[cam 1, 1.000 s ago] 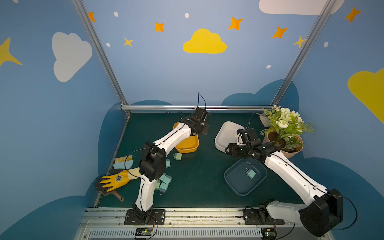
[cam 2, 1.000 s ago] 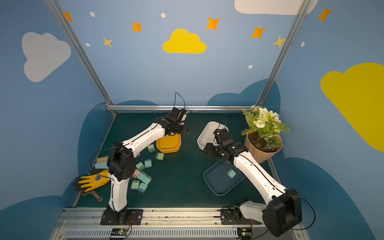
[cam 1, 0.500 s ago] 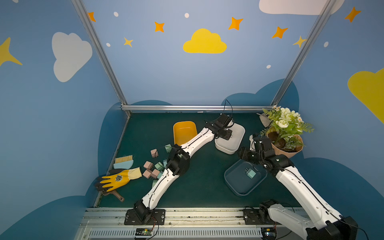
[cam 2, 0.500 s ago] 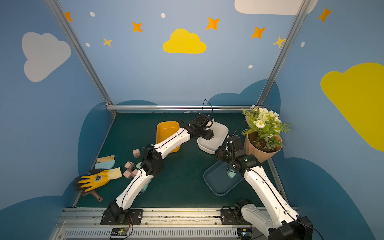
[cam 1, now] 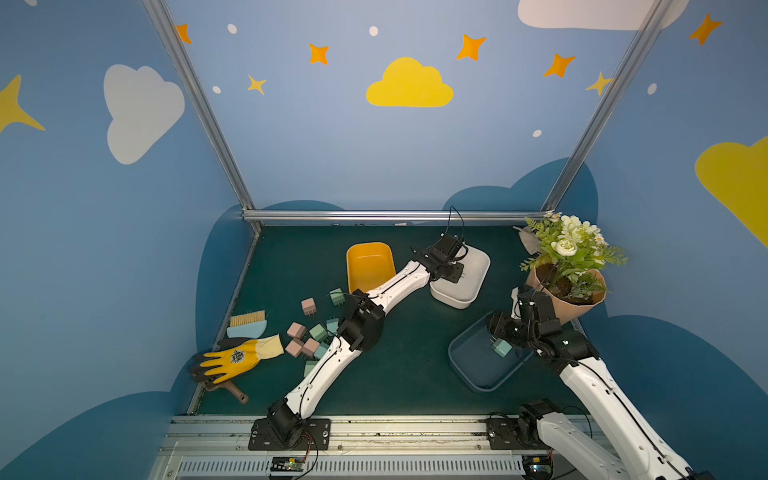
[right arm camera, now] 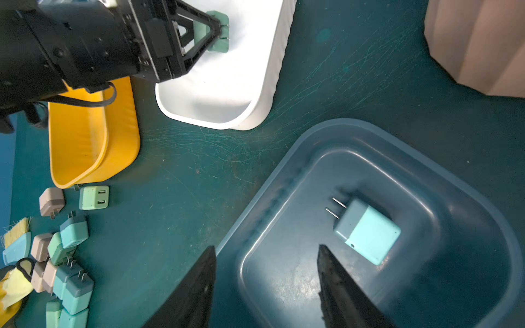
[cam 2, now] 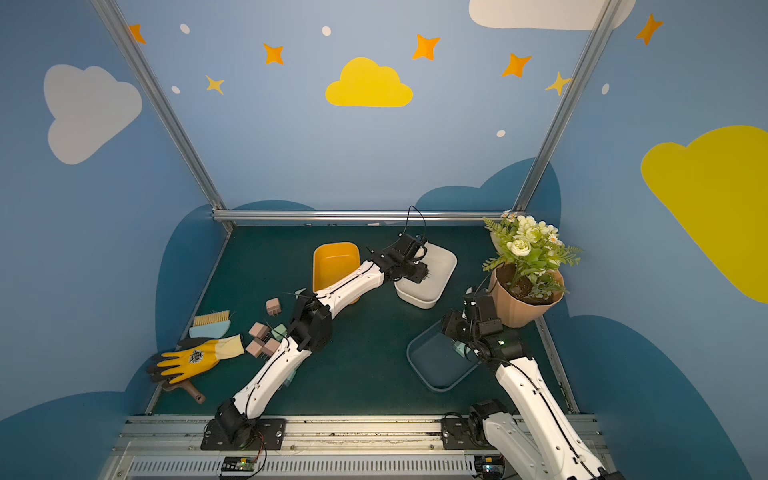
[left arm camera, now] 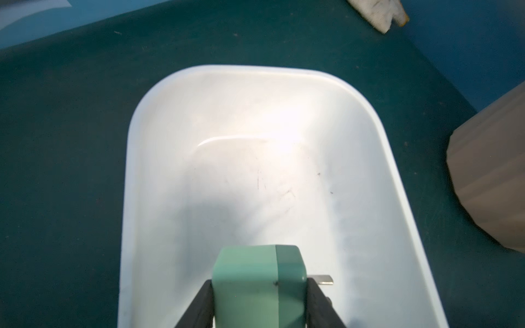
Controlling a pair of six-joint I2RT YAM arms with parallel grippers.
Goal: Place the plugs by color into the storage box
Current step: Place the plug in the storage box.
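The left gripper (left arm camera: 260,282) had its jaws closed on a pale green plug (left arm camera: 255,272), one finger on each side of the body and a metal prong sticking out sideways. The plug hung over the near end of the white bin (left arm camera: 147,119), clear of its floor and not yet released. Nothing else showed inside that bin.

The right gripper (right arm camera: 266,248) had its jaws partly spread with nothing between them, poised above the blue bin (right arm camera: 284,159). One light teal plug (right arm camera: 366,230) lay on its side on that bin's floor, just beyond the fingertips and apart from them.

Farther out, the yellow bin (cam 1: 370,259) sat beside the white one and looked empty. The loose plugs (right arm camera: 74,231) were heaped on the green mat (cam 1: 415,365) near the left arm's elbow, a mix of pink, pale green and teal, with the pink plugs (cam 1: 296,330) untouched. The heap sat just beside a yellow-bristled brush (cam 1: 247,326) and a yellow glove (cam 1: 232,359), while the flower pot (cam 1: 577,307) stood behind the right arm.

By my reading the sort had barely begun — one teal plug was binned and one green plug was about to be dropped. Most of the plugs, and every pink one, were left to move.
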